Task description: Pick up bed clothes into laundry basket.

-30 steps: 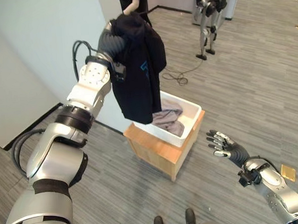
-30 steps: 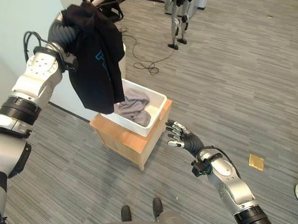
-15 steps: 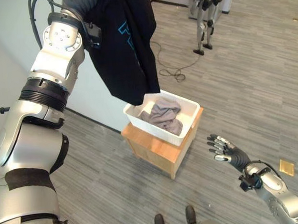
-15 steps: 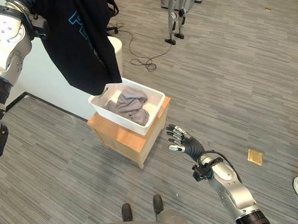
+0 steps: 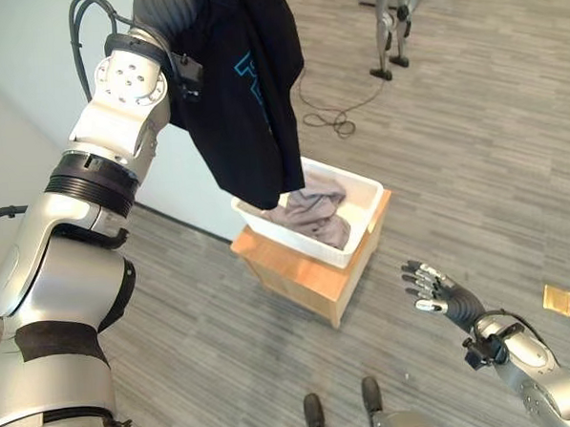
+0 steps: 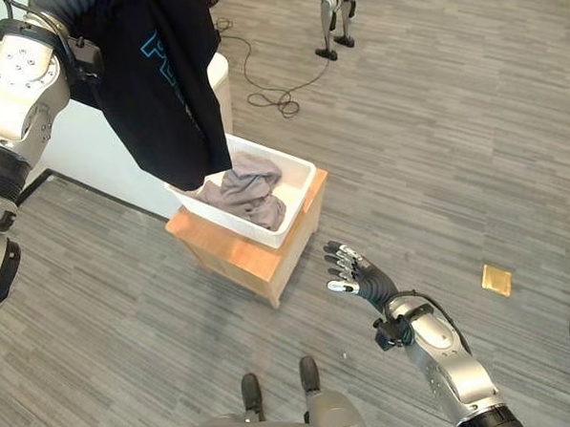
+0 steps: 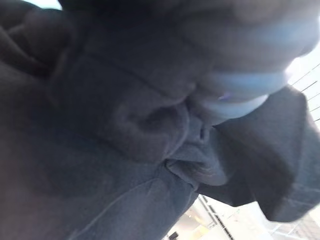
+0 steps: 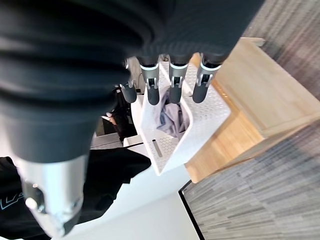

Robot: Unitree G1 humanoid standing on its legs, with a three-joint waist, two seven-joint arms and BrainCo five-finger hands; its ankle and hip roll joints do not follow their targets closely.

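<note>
Two garments: one black top (image 5: 250, 91) hanging up by the left hand's hidden fingers, and one grey piece (image 5: 309, 215) lying crumpled in the basket. One white laundry basket (image 5: 358, 240), on one wooden bench (image 5: 303, 279). One other robot (image 5: 390, 21) stands beyond, and one small yellow square (image 5: 558, 300) lies on the floor.

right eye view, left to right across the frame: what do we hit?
Black garment hanging from the raised left arm → white laundry basket with grey clothes on the wooden stand → right hand, fingers straight → small tan square on the floor.
</note>
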